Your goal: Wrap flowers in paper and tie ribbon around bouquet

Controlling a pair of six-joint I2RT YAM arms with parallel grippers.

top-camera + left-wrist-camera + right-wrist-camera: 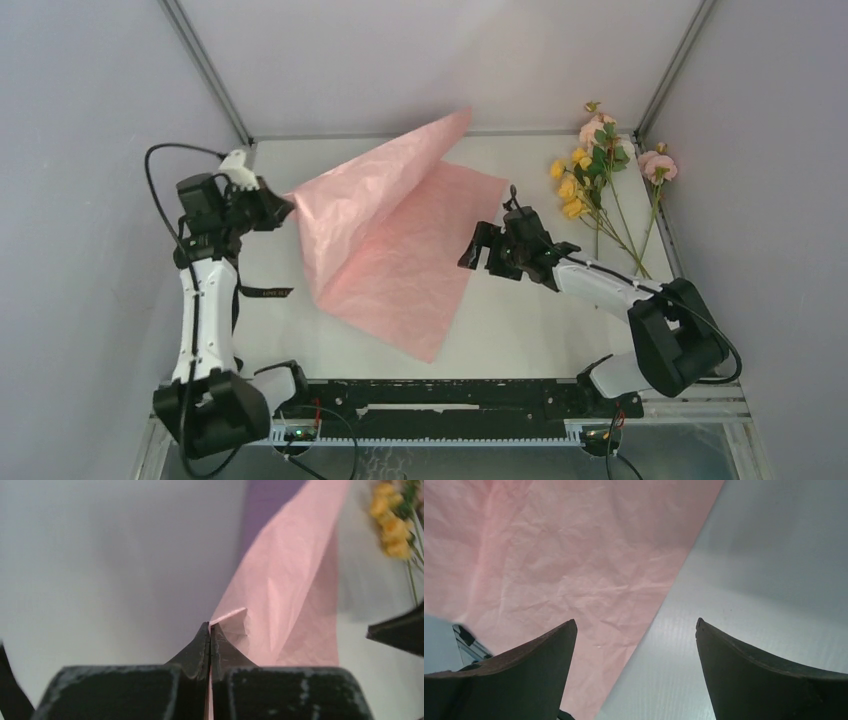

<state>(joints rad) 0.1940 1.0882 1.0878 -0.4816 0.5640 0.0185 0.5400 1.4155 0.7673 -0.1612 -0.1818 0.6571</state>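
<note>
- Pink crinkled paper point(400, 240) — lies partly flat on the white table point(520, 330), with its left portion lifted into a peaked fold; shows a strip of lilac on its other side in the left wrist view.
- Left gripper point(290, 208) — holds the lifted corner off the table, fingers point(200, 650) pressed together and clamped on the thin paper edge.
- Right gripper point(478, 250) — hovers over the sheet's right edge, fingers point(539, 660) spread wide with nothing between them.
- Flowers point(595, 170) — rest on the table at far right, apart from the paper.
- Dark ribbon point(265, 292) — lies beside the left arm, near the sheet's left edge.
</note>
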